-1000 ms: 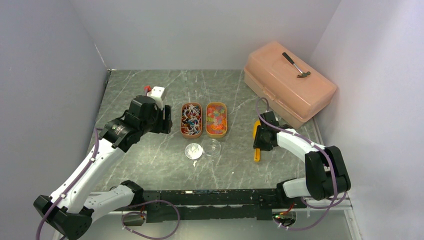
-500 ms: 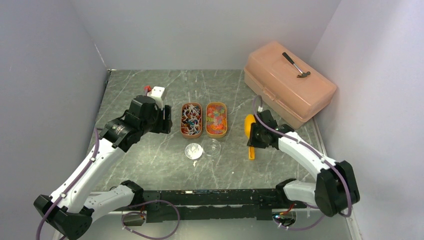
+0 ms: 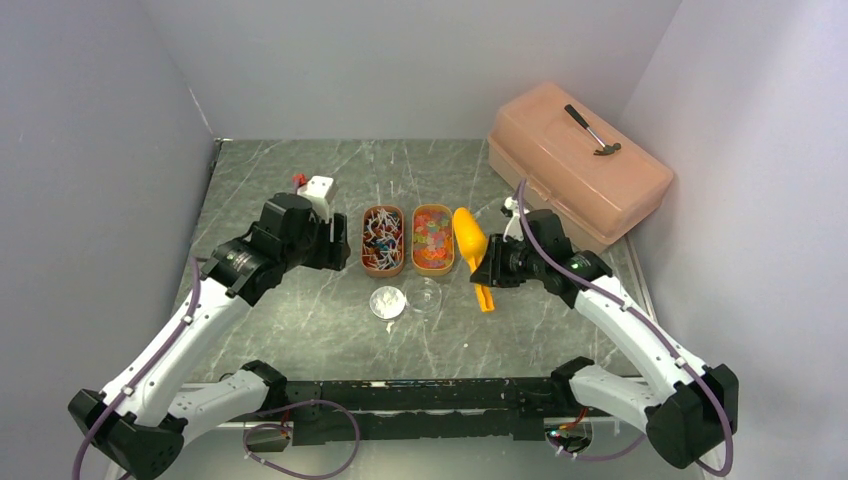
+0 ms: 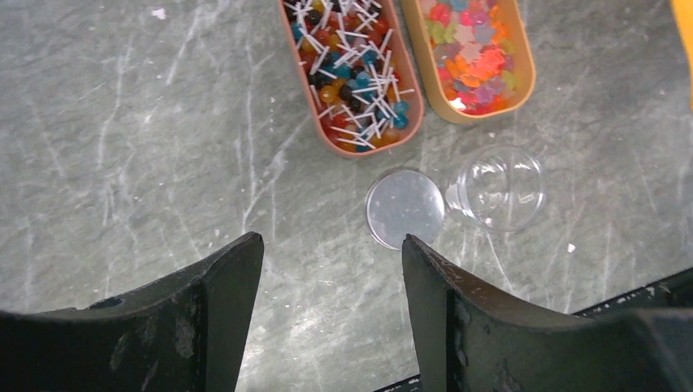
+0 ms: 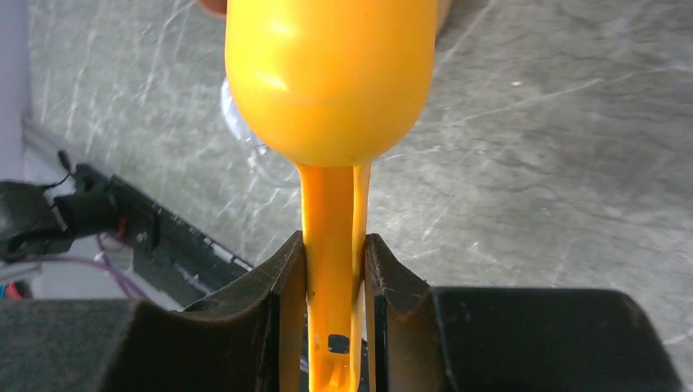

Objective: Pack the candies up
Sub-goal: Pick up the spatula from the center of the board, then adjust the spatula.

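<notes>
Looking down from above, the candies (image 3: 408,238) lie mid-tabletop in two oblong trays set side by side, each tray's long axis running from the far edge toward the near edge. The lollipops (image 3: 382,240) are on the left and the gummy bits (image 3: 433,237) on the right. The right jaws are clamped on the handle of the orange scoop (image 3: 470,243). It hangs just right of the gummy tray and roughly parallel to it, bowl toward the far edge and handle toward the near edge. The gummies therefore lie directly left of the bowl, and the right arm looks the nearer one for scooping them. The left jaws hang just left of the other tray. A clear cup (image 3: 426,296) and a white lid (image 3: 388,302) stand between the trays and the near edge. From the left wrist, its jaws stand apart with nothing between them. From the right wrist, the jaws pinch the scoop's handle, and the bowl points straight away, hiding the candies.
</notes>
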Controlling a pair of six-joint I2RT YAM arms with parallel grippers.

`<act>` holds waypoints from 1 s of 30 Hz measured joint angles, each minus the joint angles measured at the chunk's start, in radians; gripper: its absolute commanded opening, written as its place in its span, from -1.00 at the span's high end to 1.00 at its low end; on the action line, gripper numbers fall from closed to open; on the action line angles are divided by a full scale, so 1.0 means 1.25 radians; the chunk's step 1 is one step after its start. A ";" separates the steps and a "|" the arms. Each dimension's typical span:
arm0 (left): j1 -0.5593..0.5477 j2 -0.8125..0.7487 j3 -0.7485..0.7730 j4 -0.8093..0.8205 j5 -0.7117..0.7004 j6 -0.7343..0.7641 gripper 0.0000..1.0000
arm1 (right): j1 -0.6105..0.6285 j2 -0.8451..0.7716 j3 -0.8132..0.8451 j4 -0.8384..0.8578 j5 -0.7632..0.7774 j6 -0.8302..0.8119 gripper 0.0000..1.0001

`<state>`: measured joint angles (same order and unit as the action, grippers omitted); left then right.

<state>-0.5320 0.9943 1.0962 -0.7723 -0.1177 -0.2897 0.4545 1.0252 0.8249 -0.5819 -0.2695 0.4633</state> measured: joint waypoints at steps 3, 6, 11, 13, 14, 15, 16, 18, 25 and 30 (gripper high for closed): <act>0.000 -0.008 -0.012 0.015 0.044 -0.002 -0.38 | 0.009 0.000 0.000 0.016 -0.067 -0.007 1.00; -0.001 -0.022 -0.023 0.038 0.104 -0.013 -0.37 | 0.022 0.001 0.000 0.045 -0.135 -0.012 1.00; -0.002 -0.051 -0.056 0.080 0.199 -0.065 -0.39 | 0.054 0.006 0.000 0.102 -0.233 -0.012 1.00; -0.002 -0.066 -0.076 0.102 0.234 -0.096 -0.39 | 0.066 0.010 -0.001 0.134 -0.271 -0.008 1.00; -0.002 -0.074 -0.088 0.115 0.253 -0.113 -0.39 | 0.070 0.012 -0.001 0.150 -0.287 -0.005 1.00; -0.002 -0.084 -0.101 0.130 0.272 -0.127 -0.39 | 0.074 0.013 -0.002 0.171 -0.307 0.000 1.00; -0.002 -0.095 -0.117 0.150 0.291 -0.143 -0.39 | 0.075 0.015 -0.003 0.192 -0.326 0.005 1.00; -0.002 -0.116 -0.150 0.189 0.321 -0.171 -0.40 | 0.077 0.015 -0.010 0.239 -0.360 0.020 1.00; -0.001 -0.177 -0.258 0.325 0.385 -0.239 -0.47 | 0.078 0.019 -0.050 0.370 -0.469 0.088 1.00; -0.002 -0.184 -0.300 0.443 0.435 -0.261 -0.46 | 0.078 0.019 -0.080 0.467 -0.548 0.149 1.00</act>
<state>-0.5339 0.7647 0.7208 -0.2188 0.4255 -0.6163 0.5518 1.0492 0.7254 0.0021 -0.9543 0.6498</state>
